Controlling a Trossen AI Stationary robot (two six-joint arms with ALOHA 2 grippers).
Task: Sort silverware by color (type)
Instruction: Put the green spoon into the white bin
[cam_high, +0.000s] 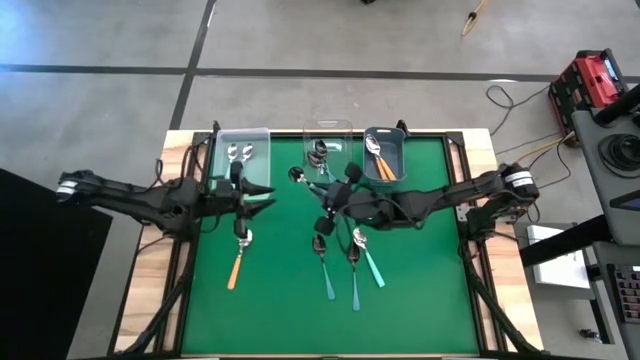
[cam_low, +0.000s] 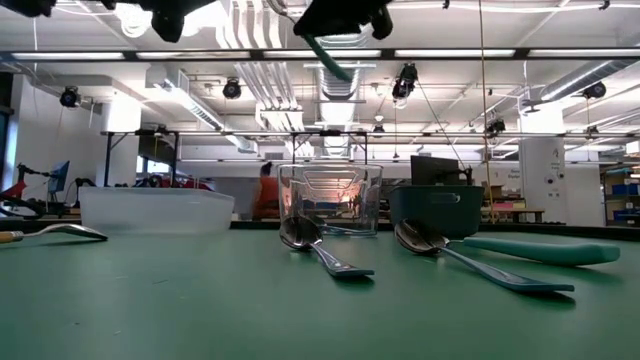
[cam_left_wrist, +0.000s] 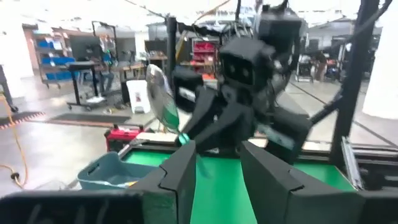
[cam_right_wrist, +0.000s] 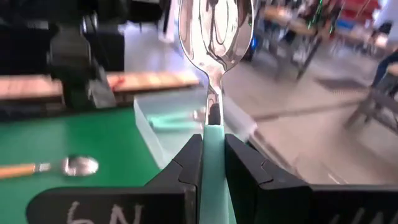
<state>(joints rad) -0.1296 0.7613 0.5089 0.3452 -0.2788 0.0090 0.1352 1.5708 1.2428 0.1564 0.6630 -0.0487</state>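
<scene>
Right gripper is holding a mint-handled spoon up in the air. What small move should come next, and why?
Probably hold it up and steady for the left gripper to take. The right gripper is clamped on the mint-handled spoon, raised off the mat, and the left bin seems to hold a like-coloured spoon. The left gripper hangs empty near the left bin.

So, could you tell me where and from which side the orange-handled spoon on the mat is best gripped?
Probably mid-handle on the orange-handled spoon, coming straight down from above. It lies flat on the green mat, bowl toward the bins, with bare mat on both sides of its thin handle. The left tool, empty with fingers apart, is nearest; the right tool already holds a mint-handled spoon.
</scene>
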